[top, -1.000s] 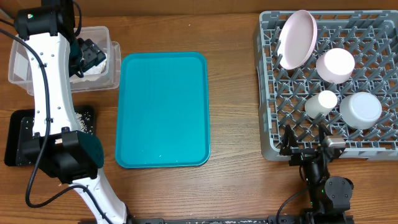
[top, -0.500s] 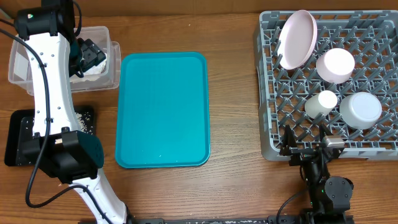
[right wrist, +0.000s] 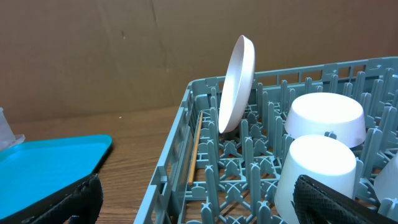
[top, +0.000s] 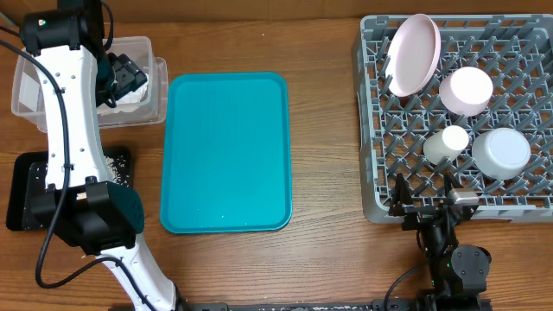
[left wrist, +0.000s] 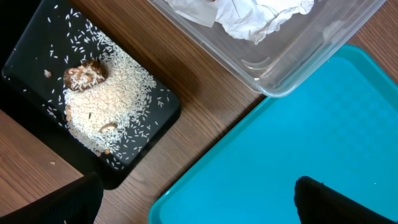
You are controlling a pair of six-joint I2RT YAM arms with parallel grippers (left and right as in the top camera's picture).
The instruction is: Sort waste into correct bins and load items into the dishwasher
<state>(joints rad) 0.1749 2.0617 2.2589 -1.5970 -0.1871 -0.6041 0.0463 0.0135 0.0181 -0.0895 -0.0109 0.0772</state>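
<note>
My left gripper (top: pixel 128 76) hovers open and empty over the clear tub (top: pixel 161 91), which holds crumpled white napkins (left wrist: pixel 249 18). Below the tub, pale rice crumbs and a brown scrap (left wrist: pixel 93 102) lie in the black tray (top: pixel 22 197). The grey dish rack (top: pixel 371 130) holds a plate (top: pixel 411 53) on edge, a bowl (top: pixel 467 90), a small cup (top: pixel 449 141) and a larger cup (top: pixel 501 152). At the rack's near edge my right gripper (top: pixel 425 193) stands open and empty. In the right wrist view its fingers (right wrist: pixel 53 202) frame the rack, with the plate (right wrist: pixel 239 81) upright behind.
A teal serving tray (top: pixel 226 151) lies bare in the middle of the wooden table, close beside the tub and the black tray. In the left wrist view its corner (left wrist: pixel 298 143) sits between my left gripper's (left wrist: pixel 199 208) spread fingers.
</note>
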